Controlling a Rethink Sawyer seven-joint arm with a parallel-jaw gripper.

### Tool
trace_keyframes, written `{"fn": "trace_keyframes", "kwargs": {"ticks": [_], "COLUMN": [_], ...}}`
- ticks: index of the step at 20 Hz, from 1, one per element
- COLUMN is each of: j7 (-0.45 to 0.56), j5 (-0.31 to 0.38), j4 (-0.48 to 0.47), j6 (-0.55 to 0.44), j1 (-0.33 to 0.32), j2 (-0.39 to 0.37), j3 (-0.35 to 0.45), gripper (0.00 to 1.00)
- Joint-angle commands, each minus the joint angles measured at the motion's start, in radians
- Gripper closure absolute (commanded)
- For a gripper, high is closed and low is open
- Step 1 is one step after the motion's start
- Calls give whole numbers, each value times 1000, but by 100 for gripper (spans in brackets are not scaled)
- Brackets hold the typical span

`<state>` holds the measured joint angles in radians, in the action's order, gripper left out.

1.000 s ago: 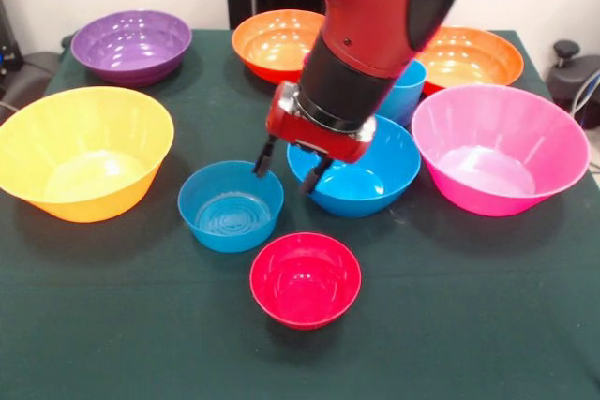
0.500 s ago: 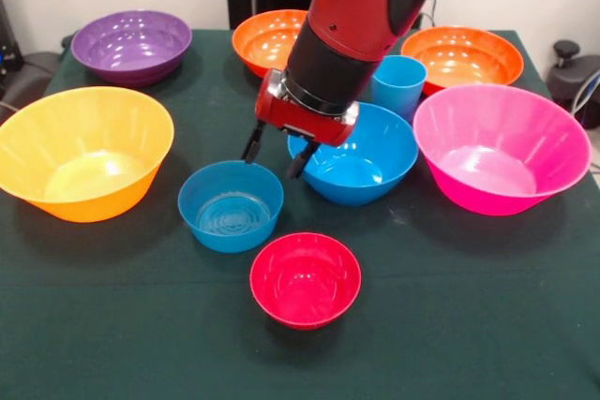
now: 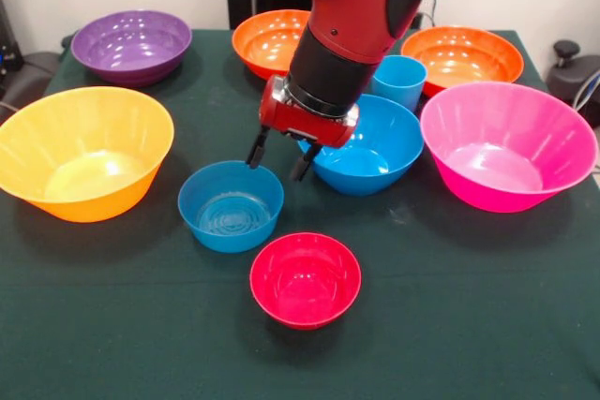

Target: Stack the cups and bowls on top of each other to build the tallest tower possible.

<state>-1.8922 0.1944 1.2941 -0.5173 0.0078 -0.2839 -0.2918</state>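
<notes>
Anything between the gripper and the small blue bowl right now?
Nothing visible. The gripper hangs open just above the far rim of the small blue bowl, with no object between them. The mid-sized blue bowl sits beside the gripper, off to one side, not in the way down.

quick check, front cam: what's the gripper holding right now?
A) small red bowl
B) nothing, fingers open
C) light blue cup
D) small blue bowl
B: the gripper hangs with its two fingers spread and nothing between them, over the gap between the small blue bowl and the mid-sized blue bowl. The small red bowl sits alone on the table nearer the camera, and the light blue cup stands behind the mid-sized blue bowl.
</notes>
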Motion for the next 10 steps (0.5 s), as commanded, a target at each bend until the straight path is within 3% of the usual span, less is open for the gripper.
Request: {"fn": "trace_keyframes", "kwargs": {"ticks": [1,10], "j7": [39,50], "j5": [50,46], "j4": [3,-68], "j6": [15,-9], "j1": [-11,-25], "j2": [55,89], "j3": [154,160], "gripper": [0,0]}}
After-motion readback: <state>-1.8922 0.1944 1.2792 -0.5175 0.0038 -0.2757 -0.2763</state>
